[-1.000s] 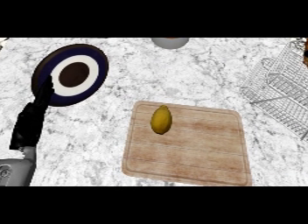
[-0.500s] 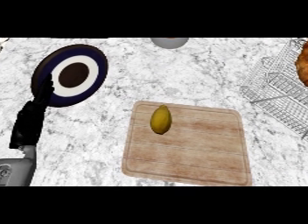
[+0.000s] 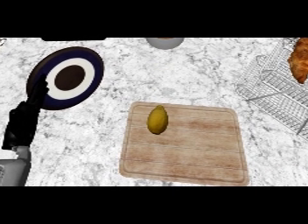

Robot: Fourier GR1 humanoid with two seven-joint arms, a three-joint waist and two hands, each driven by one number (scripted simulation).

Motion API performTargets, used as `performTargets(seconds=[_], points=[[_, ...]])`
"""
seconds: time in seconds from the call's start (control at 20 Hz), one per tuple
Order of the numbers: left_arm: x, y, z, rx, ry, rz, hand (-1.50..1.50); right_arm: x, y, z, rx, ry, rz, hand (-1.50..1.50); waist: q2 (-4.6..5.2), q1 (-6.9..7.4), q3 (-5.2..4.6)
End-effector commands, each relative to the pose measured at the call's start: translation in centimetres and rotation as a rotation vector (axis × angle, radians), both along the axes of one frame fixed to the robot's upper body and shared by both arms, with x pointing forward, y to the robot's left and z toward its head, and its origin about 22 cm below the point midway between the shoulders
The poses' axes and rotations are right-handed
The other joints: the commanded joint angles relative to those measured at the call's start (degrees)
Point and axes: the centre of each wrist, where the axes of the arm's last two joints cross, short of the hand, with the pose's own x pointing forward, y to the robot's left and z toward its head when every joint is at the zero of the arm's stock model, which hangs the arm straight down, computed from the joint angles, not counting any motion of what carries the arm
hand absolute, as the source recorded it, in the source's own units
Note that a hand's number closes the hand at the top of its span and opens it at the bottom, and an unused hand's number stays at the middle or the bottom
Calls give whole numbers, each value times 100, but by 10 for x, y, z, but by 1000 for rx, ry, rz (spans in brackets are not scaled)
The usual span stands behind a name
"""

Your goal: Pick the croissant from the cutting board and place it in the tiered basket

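1. The left hand (image 3: 29, 114) rests at the view's left edge, fingers around the dark plate's rim, both shifted slightly left.
2. On the cutting board (image 3: 186, 144) only a yellow lemon (image 3: 157, 119) lies; neither has shifted.
3. The croissant (image 3: 303, 59) stands over the tiered basket (image 3: 282, 94) at the right. No hand shows near it, so it looks placed.

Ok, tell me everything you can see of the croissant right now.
The croissant is golden-brown with ridged, flaky-looking segments, darker at the edges. It shows at the view's upper right, standing nearly on end over the wire tiered basket, its top cut by the view's edge. No hand shows on it; whether it rests on the wire cannot be told.
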Motion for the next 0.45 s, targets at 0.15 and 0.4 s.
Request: performTargets(seconds=[0.15, 0.4], points=[[-8, 5, -2, 1, -3, 8, 0, -98, 1, -6, 76, -14, -17, -150, -19, -101, 5], [-15, 4, -7, 8, 4, 11, 0, -166, 5, -37, 88, -92, -1, -150, -11, -97, 12]])
